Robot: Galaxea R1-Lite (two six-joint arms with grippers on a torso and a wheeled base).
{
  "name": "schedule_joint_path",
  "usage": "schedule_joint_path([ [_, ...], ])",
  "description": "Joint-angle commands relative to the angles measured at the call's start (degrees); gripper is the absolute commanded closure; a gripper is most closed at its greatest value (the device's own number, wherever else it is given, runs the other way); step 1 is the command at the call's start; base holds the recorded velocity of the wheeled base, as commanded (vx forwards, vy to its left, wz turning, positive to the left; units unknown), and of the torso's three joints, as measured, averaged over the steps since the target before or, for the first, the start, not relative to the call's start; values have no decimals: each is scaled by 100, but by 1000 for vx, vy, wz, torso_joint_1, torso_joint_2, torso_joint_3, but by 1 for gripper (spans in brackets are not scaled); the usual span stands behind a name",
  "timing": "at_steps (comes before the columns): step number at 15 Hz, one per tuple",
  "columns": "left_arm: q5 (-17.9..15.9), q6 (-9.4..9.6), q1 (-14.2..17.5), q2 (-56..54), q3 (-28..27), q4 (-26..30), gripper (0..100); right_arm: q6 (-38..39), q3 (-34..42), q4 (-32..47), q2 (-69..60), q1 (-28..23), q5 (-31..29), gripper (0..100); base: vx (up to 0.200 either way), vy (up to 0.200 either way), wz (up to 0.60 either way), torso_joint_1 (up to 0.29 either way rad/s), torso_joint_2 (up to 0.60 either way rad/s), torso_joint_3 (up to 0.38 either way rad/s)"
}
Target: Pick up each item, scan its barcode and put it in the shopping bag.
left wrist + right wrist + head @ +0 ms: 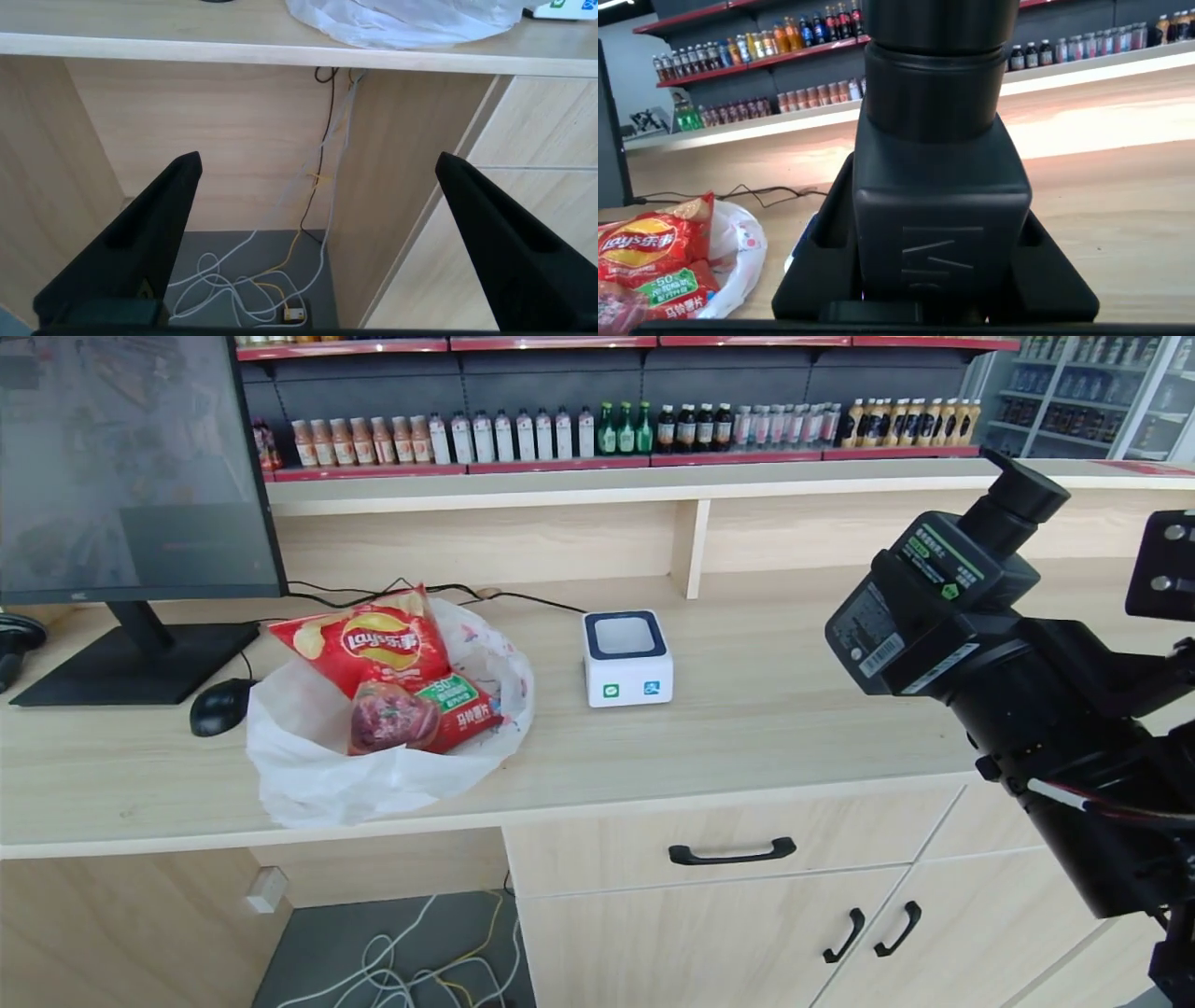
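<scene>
The black bottle [934, 607] was up in the air at the robot's right, above the near edge of the table [794, 709]. It had a squarish body and a round cap pointing off toward the back wall. The right end effector [938, 266] was clamped on it, with fingers [817, 261] pressed against either side of the body. There were plenty of labels on it: a white barcode sticker on one face and a green-marked label on another, the fine print too small to make out.

Over on the left half of the table, the white shopping bag [308, 775] lay slumped open. In it sat the red chip bag [392, 663], tilted, showing a round yellow logo and a green band lower down. Between that bag and the bottle stood the white scanner box [627, 658], window facing up, with one green and one blue square icon on its front, well apart from the bottle.

The left end effector [318, 163] hung below the table's edge with its fingers [140, 233] spread wide apart. It faced the recess under the table, where loose cables [252, 289] lay on the floor.

Further out, a black mouse [222, 706] sat just beside the shopping bag, with the monitor [131, 467] on its stand behind. Rows of drinks lined the red-edged shelf [607, 457] at the back.
</scene>
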Motion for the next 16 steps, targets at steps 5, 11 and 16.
schedule_joint_path([
  [5, -9, 7, 1, -2, 0, 0, 0, -239, -718, 311, 426, -43, 566, 100, 0, 80, 0, 1, 3, 1],
  [11, 0, 7, 1, -2, 0, 0, 0, -414, -1878, 609, 1270, -834, 2060, 100, 0, 0, 0, 0, 0, 0],
  [16, 0, 7, 1, -2, 0, 0, 0, -1021, -2537, 390, 2105, -1397, 4152, 100, 0, 0, 0, 0, 0, 0],
])
